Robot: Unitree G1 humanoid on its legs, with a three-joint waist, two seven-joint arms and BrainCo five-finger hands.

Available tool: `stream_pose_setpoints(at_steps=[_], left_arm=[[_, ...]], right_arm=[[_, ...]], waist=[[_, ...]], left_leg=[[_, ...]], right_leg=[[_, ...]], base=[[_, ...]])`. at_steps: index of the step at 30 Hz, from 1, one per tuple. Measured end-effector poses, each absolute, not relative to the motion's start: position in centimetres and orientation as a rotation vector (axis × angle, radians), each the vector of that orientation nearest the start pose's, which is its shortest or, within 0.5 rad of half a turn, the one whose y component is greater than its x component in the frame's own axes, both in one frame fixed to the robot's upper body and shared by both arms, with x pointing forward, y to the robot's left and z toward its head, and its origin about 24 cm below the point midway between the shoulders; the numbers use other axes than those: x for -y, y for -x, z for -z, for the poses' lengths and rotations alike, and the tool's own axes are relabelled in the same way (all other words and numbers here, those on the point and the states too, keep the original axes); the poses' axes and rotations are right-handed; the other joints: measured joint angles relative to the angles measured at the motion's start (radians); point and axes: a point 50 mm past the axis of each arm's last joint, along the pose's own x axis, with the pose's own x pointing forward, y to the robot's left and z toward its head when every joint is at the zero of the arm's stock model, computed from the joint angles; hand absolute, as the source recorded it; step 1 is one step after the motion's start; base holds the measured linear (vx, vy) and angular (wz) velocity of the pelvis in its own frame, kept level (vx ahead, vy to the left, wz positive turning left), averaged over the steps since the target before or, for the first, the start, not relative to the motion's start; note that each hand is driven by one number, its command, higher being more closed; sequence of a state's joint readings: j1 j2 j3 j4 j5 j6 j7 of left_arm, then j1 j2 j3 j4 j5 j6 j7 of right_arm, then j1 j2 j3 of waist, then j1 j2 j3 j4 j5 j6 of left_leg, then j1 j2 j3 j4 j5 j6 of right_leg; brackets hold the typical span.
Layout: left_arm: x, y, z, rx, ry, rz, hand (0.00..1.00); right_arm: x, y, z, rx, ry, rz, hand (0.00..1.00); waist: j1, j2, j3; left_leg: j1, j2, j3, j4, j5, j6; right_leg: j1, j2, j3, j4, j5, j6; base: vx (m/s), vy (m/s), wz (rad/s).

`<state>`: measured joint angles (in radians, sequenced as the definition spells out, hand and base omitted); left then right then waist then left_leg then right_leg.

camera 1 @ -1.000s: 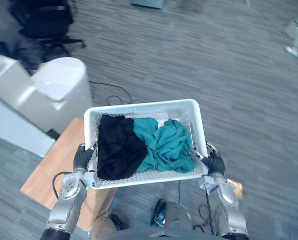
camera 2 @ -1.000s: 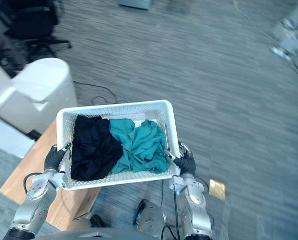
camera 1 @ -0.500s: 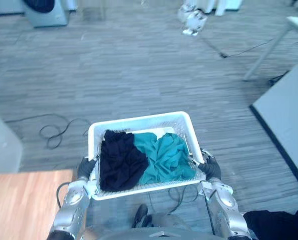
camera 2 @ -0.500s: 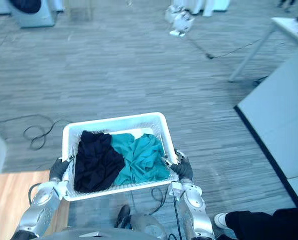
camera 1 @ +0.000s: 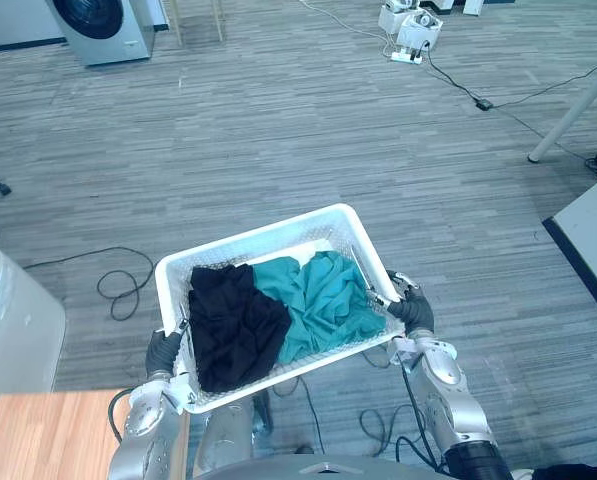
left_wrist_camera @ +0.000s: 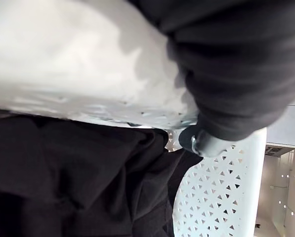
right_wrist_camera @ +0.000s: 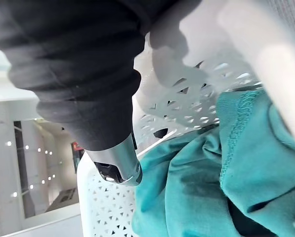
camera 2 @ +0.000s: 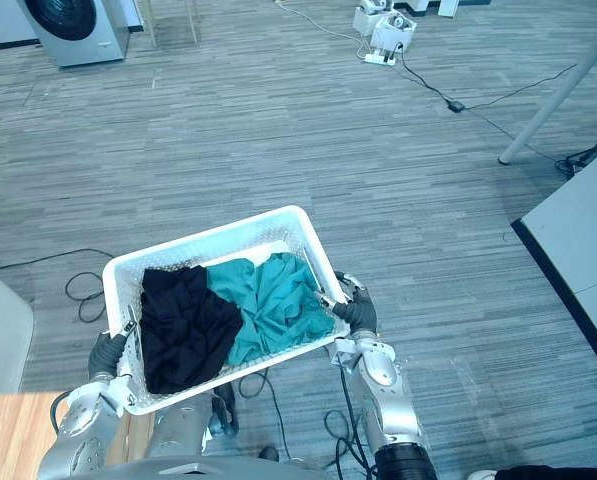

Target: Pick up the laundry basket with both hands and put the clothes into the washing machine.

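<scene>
View swung: held basket (camera 1: 263, 236) over grey floor (camera 1: 278, 120), washing machine (camera 1: 98, 25) beyond.

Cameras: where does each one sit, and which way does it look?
Left eye view: on the head, looking down at the basket gripped by left hand and right hand.
Right eye view: beside it, same scene, washing machine far off.
Left wrist view: on that wrist, past its dark cover to black clothes.
Right wrist view: on that wrist, past its cover to teal clothes.
All share the basket.

No legible text or numbers
</scene>
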<state>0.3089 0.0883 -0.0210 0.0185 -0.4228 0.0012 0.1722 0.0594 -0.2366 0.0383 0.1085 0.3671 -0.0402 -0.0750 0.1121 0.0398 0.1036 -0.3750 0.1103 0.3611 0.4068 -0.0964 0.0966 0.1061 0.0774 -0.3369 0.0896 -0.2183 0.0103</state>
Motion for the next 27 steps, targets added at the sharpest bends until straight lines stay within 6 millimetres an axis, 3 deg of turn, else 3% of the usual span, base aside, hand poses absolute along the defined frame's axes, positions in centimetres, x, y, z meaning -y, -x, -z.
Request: stream_pose_setpoints(at_steps=[1,2,3,4,6,9,11,13,14,15,17,18,19,20,21,22,23,25,27], left_arm=[[-18.7,-17.5,2.9,-0.337,0.308,-0.290,1.00],[-18.6,-17.5,2.9,-0.340,0.307,-0.290,1.00],[-18.7,-17.5,3.0,-0.342,0.295,-0.287,1.00],[-19.0,-17.5,3.0,-0.346,0.278,-0.285,1.00],[-19.4,-17.4,3.0,-0.347,0.260,-0.286,1.00],[-20.2,-17.8,2.1,-0.306,0.206,-0.291,1.00],[-20.2,-17.9,1.8,-0.289,0.203,-0.289,1.00],[-20.3,-18.1,1.4,-0.271,0.201,-0.291,1.00],[-20.8,-18.1,1.3,-0.263,0.193,-0.309,1.00],[-21.1,-18.1,1.2,-0.259,0.185,-0.324,1.00],[-21.7,-18.0,1.1,-0.253,0.167,-0.351,1.00],[-21.4,-18.2,1.2,-0.253,0.179,-0.360,1.00],[-20.8,-18.2,1.4,-0.256,0.183,-0.368,1.00],[-20.7,-18.2,1.4,-0.256,0.187,-0.376,1.00],[-20.3,-18.5,1.3,-0.248,0.206,-0.388,1.00],[-20.2,-18.6,1.3,-0.246,0.214,-0.390,1.00],[-20.0,-18.5,1.3,-0.248,0.224,-0.390,1.00],[-19.7,-18.5,1.5,-0.257,0.228,-0.380,1.00],[-19.3,-18.8,1.3,-0.249,0.232,-0.360,1.00]], right_arm=[[19.9,-23.7,-0.8,-0.148,-0.134,0.104,1.00],[19.9,-23.6,-0.5,-0.159,-0.141,0.114,1.00],[19.9,-23.5,-0.2,-0.167,-0.151,0.128,1.00],[19.7,-23.3,0.0,-0.171,-0.169,0.145,1.00],[19.4,-23.1,0.6,-0.189,-0.202,0.163,1.00],[19.0,-22.9,1.1,-0.206,-0.219,0.166,1.00],[19.1,-23.0,0.9,-0.196,-0.223,0.169,1.00],[19.3,-23.1,0.8,-0.190,-0.227,0.181,1.00],[19.4,-23.1,0.8,-0.189,-0.233,0.188,1.00],[19.4,-23.0,0.8,-0.188,-0.233,0.189,1.00],[19.4,-22.7,0.8,-0.189,-0.234,0.192,1.00],[19.9,-22.5,0.7,-0.185,-0.224,0.205,1.00],[20.5,-22.0,0.7,-0.181,-0.221,0.230,1.00],[20.7,-22.0,0.6,-0.179,-0.222,0.237,1.00],[20.9,-22.0,0.2,-0.160,-0.223,0.245,1.00],[20.9,-22.0,-0.4,-0.133,-0.228,0.248,1.00],[20.9,-21.8,-1.3,-0.094,-0.234,0.247,1.00],[21.1,-21.4,-2.0,-0.051,-0.242,0.260,1.00],[21.9,-21.2,-2.0,-0.040,-0.246,0.313,1.00]], waist=[[-0.011,-0.004,-0.003],[-0.013,-0.005,-0.003],[-0.018,-0.012,-0.004],[-0.040,-0.033,-0.005],[-0.060,-0.040,-0.005],[-0.063,-0.041,-0.008],[-0.065,-0.041,-0.008],[-0.067,-0.032,-0.006],[-0.067,-0.033,-0.007],[-0.072,-0.037,-0.008],[-0.084,-0.064,-0.020],[-0.087,-0.037,-0.020],[-0.091,-0.002,-0.039],[-0.091,0.008,-0.045],[-0.091,0.025,-0.042],[-0.086,0.025,-0.040],[-0.081,0.024,-0.037],[-0.074,0.026,-0.032],[-0.082,0.022,-0.029]], left_leg=[[0.040,-0.016,0.009,0.011,-0.032,0.009],[0.064,-0.022,0.012,0.011,-0.048,0.010],[0.103,-0.041,0.012,0.012,-0.076,0.012],[0.145,-0.077,0.003,0.010,-0.090,0.025],[0.221,-0.101,-0.021,-0.002,-0.112,0.045],[0.327,-0.093,-0.072,-0.082,-0.131,0.018],[0.361,-0.080,-0.097,-0.099,-0.143,-0.001],[0.378,-0.050,-0.112,-0.102,-0.154,-0.021],[0.397,-0.035,-0.113,-0.111,-0.159,-0.031],[0.429,-0.025,-0.117,-0.116,-0.177,-0.065],[0.474,-0.035,-0.141,-0.112,-0.237,-0.127],[0.495,-0.007,-0.159,-0.096,-0.266,-0.146],[0.496,0.037,-0.177,-0.077,-0.277,-0.148],[0.494,0.057,-0.186,-0.056,-0.275,-0.146],[0.438,0.108,-0.216,0.077,-0.263,-0.133],[0.376,0.139,-0.239,0.219,-0.227,-0.116],[0.312,0.179,-0.258,0.390,-0.137,-0.096],[0.274,0.218,-0.255,0.539,-0.050,-0.070],[0.208,0.216,-0.236,0.600,-0.048,-0.051]], right_leg=[[-0.024,-0.044,0.000,0.131,-0.044,0.054],[-0.049,-0.070,0.001,0.231,-0.064,0.074],[-0.144,-0.142,-0.002,0.515,-0.068,0.089],[-0.224,-0.231,-0.002,0.793,-0.045,0.078],[-0.289,-0.303,0.003,1.014,-0.052,0.062],[-0.356,-0.337,-0.059,0.962,-0.081,0.015],[-0.402,-0.330,-0.074,0.805,-0.094,-0.002],[-0.440,-0.281,-0.054,0.548,-0.064,-0.002],[-0.457,-0.249,-0.019,0.375,0.010,0.007],[-0.454,-0.222,0.023,0.233,0.104,0.014],[-0.439,-0.214,0.123,0.153,0.233,0.035],[-0.445,-0.186,0.153,0.207,0.274,0.044],[-0.444,-0.145,0.156,0.246,0.226,0.057],[-0.441,-0.125,0.151,0.251,0.187,0.056],[-0.411,-0.102,0.100,0.245,0.120,0.047],[-0.385,-0.091,0.069,0.238,0.111,0.036],[-0.339,-0.078,0.034,0.233,0.136,-0.004],[-0.262,-0.062,0.002,0.232,0.139,-0.055],[-0.211,-0.054,-0.004,0.207,0.115,-0.070]], base=[[0.42,0.183,-0.08],[0.44,0.185,-0.02],[0.44,0.168,0.14],[0.43,0.140,0.33],[0.37,0.070,0.46],[0.37,-0.009,0.37],[0.37,-0.134,0.37],[0.29,-0.173,0.21],[0.31,-0.213,0.12],[0.33,-0.227,0.10],[0.33,-0.271,0.19],[0.42,-0.365,0.38],[0.27,-0.232,0.31],[0.38,-0.280,0.33],[0.31,-0.237,0.15],[0.50,-0.358,0.13],[0.37,-0.269,0.03],[0.27,-0.150,0.02],[0.31,-0.086,0.12]])
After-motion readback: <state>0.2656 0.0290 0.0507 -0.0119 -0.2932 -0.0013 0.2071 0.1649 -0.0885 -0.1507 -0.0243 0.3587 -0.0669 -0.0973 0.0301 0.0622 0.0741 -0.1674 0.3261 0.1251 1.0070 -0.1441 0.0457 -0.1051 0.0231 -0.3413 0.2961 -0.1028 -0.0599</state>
